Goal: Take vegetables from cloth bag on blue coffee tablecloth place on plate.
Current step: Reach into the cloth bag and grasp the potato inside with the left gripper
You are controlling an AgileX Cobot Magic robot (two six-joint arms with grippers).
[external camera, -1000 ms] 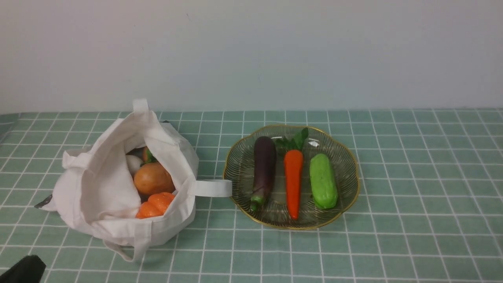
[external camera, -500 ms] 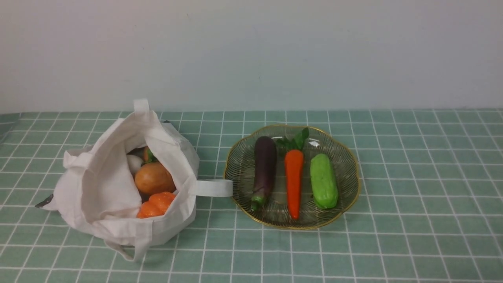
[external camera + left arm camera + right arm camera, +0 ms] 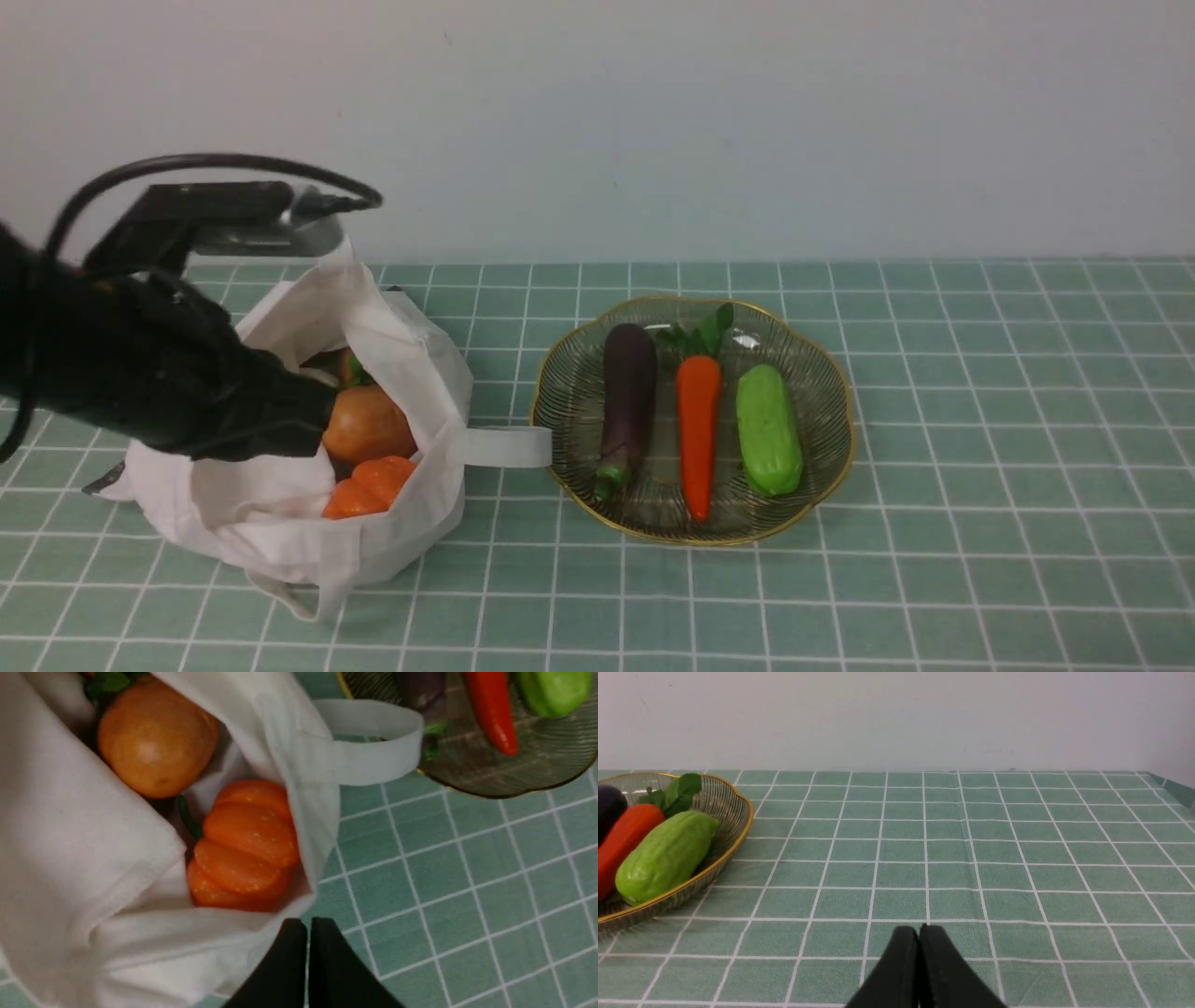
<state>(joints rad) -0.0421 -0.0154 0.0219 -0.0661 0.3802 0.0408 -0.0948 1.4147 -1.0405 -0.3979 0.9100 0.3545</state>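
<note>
The off-white cloth bag (image 3: 392, 355) lies open at the left on the teal grid tablecloth (image 3: 980, 420). Inside show a tan potato (image 3: 369, 425), a ribbed orange pumpkin (image 3: 369, 485) and a bit of green leaf (image 3: 355, 371). In the left wrist view the potato (image 3: 156, 737) and pumpkin (image 3: 245, 847) lie close ahead. My left gripper (image 3: 313, 411) hangs over the bag's mouth beside the potato; its fingers (image 3: 306, 938) are shut and empty. The glass plate (image 3: 822, 373) holds an eggplant (image 3: 627, 397), a carrot (image 3: 697, 420) and a green gourd (image 3: 767, 427). My right gripper (image 3: 919, 940) is shut, low over the cloth.
A bag strap (image 3: 509, 446) sticks out in a loop toward the plate's left rim. The pale wall (image 3: 653, 121) stands behind the table. In the right wrist view the plate (image 3: 731, 847) with the green gourd (image 3: 665, 856) is off to one side.
My left arm has come into the front view from the left and now hangs over the bag's mouth, hiding the white bulb. The bag, the plate and its vegetables have not moved.
</note>
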